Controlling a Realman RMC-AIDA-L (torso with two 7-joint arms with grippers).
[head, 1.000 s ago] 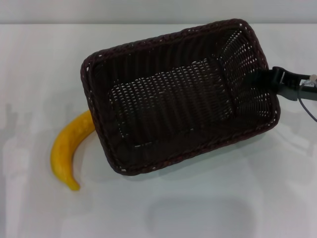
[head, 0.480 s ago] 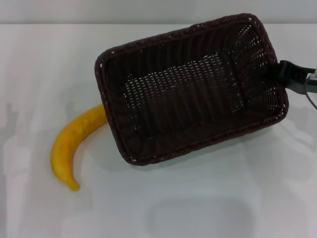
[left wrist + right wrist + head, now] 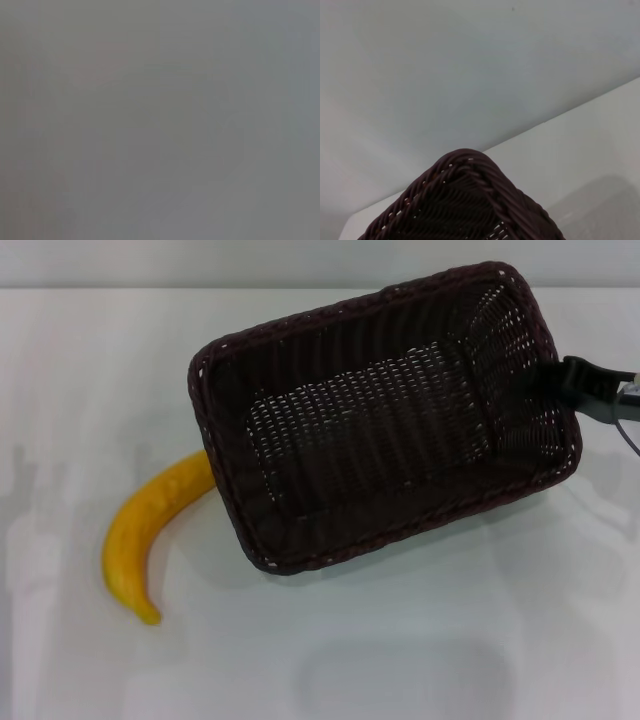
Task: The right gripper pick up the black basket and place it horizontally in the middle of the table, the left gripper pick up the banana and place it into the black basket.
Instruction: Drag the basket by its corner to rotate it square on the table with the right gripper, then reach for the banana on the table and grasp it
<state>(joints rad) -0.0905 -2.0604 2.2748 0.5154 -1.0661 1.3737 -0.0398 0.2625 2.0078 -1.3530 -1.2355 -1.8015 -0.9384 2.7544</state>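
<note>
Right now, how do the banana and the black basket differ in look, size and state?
The black basket is a large, dark, woven rectangle, while the banana is a small, smooth, yellow curve. The basket sits askew with the right claw at its right short wall; nothing grips the banana, which lies free on the table. The basket's corner hides the banana's upper end; the basket shows whole. Both are over the same white table.
</note>
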